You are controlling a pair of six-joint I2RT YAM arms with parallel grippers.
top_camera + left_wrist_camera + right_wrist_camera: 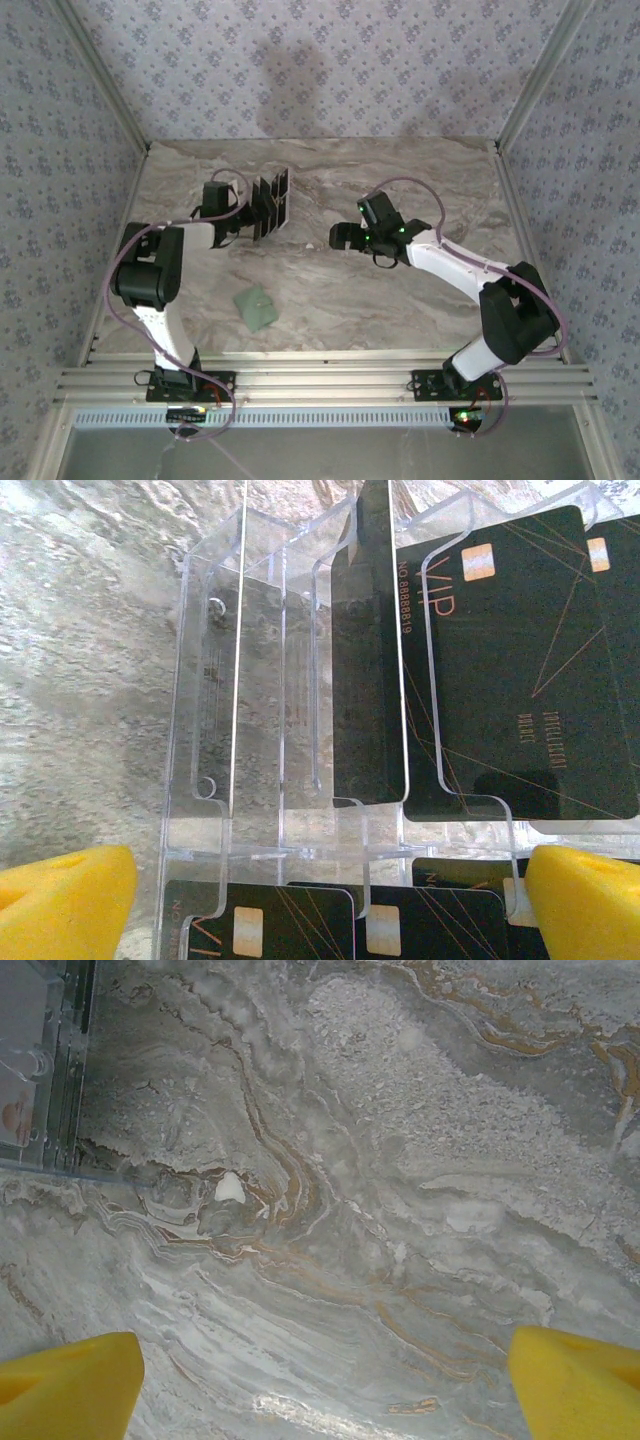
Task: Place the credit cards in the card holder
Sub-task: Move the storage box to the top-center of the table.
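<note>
Several black glossy credit cards [272,203] stand in a clear acrylic rack [265,215] at the table's back left. Up close, one big card [520,660] faces the left wrist camera, a second [370,670] stands edge-on, and more cards [290,925] sit in the lower row. My left gripper [243,218] is right at the rack, open, its yellow fingertips [65,900] standing wide on either side of the lower row and holding nothing. The card holder [256,307], a pale green wallet, lies shut on the table near the left arm. My right gripper [342,238] hovers open over bare marble, with nothing between its fingers.
The marble table [400,290] is walled by patterned panels on three sides. A corner of the clear rack [40,1060] shows at the top left of the right wrist view, some way from the right gripper [320,1390].
</note>
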